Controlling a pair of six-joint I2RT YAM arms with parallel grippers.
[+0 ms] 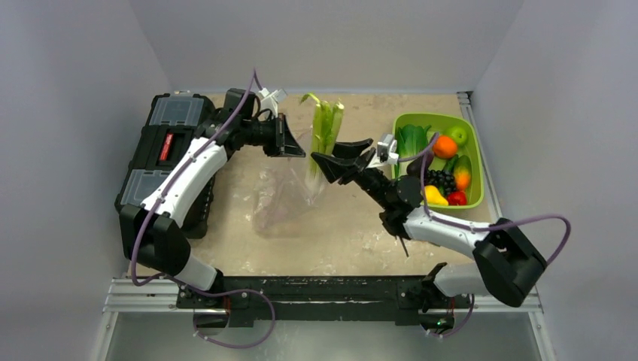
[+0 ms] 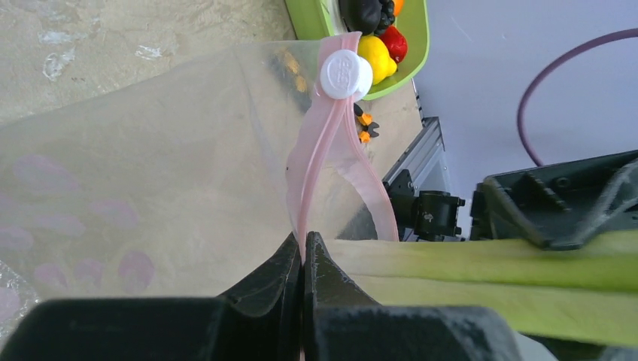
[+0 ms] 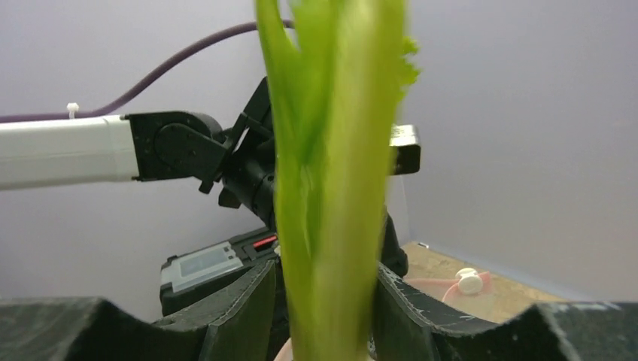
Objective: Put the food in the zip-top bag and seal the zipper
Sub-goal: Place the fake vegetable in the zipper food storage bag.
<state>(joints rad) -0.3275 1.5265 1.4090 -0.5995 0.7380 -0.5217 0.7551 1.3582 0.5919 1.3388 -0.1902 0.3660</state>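
The food, a long pale-green leafy stalk bunch (image 1: 323,131), stands upright with its base down in the mouth of the clear zip-top bag (image 1: 282,199). My left gripper (image 1: 290,139) is shut on the pink zipper (image 2: 331,150) and holds the mouth up; the white slider (image 2: 346,74) sits at the far end. The stalk (image 2: 511,263) lies just right of the left fingers. My right gripper (image 3: 325,301) is open, one finger on each side of the blurred stalk (image 3: 331,188). A dark green leafy vegetable (image 1: 412,139) lies in the bin.
A lime-green bin (image 1: 421,120) at the back right holds orange, green, yellow and red fruits and dark grapes. A black toolbox (image 1: 162,150) stands at the left under the left arm. Grey walls close in on three sides.
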